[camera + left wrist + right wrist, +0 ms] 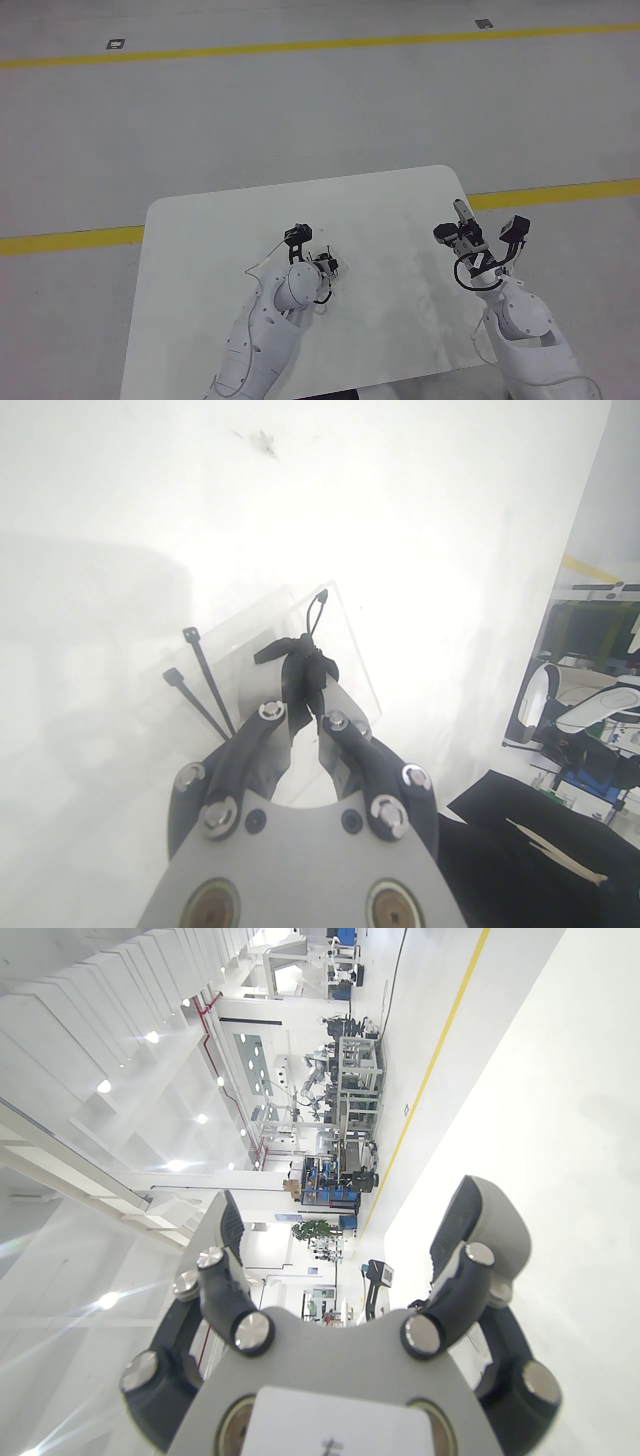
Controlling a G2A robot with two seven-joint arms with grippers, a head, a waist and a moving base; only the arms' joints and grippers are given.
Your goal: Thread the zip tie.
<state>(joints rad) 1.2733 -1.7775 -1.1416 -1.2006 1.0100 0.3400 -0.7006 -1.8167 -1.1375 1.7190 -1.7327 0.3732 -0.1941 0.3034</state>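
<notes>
The left gripper (pixel 306 660) jaws are pressed together, pinching a thin black zip tie (pixel 315 615) over a clear plate (pixel 357 660) on the table (pixel 390 210), probably to steady it for threading. The tie forms a narrow loop beyond the tips. Two spare ties (pixel 206 672) lie just beside. The right gripper (pixel 350 1208) is raised with its jaws spread, apparently idle.

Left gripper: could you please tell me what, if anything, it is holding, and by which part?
The left gripper pinches a looped black zip tie just below its loop; black wrapping hides the exact spot.

Looped black zip tie (pixel 321 598) — over clear tray (pixel 362 685)
</notes>
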